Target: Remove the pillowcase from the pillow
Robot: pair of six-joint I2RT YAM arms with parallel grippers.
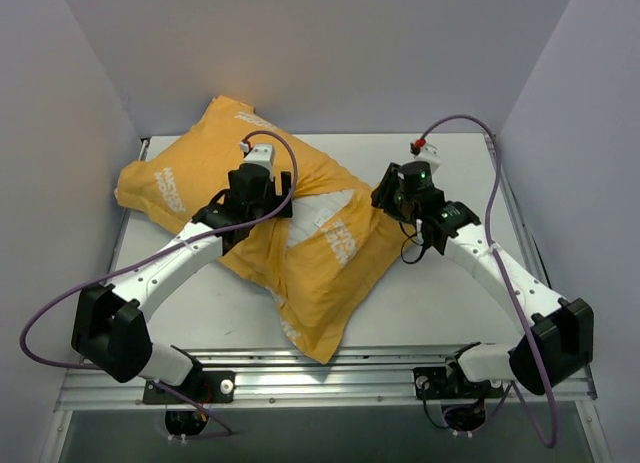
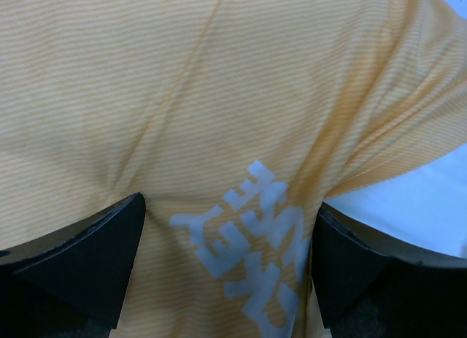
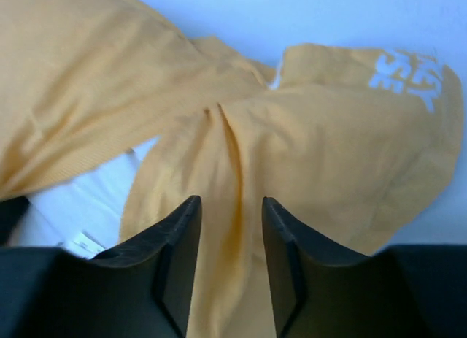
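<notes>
The orange-yellow pillowcase (image 1: 250, 198) with white lettering lies across the table and covers most of the white pillow (image 1: 312, 211), which shows through an opening in the middle. My left gripper (image 1: 262, 201) hovers over the case, and in the left wrist view it (image 2: 228, 203) is wide open above the lettered fabric (image 2: 219, 97), with a strip of pillow (image 2: 419, 199) at the right. My right gripper (image 1: 386, 196) is at the case's right edge. In the right wrist view it (image 3: 231, 199) is slightly open at a raised fold of pillowcase (image 3: 241, 155), and the pillow (image 3: 80, 199) shows at the left.
The table (image 1: 450, 303) is boxed in by grey walls at the left, back and right. A metal rail (image 1: 330, 368) runs along the near edge by the arm bases. A purple cable (image 1: 490, 173) loops over the right arm.
</notes>
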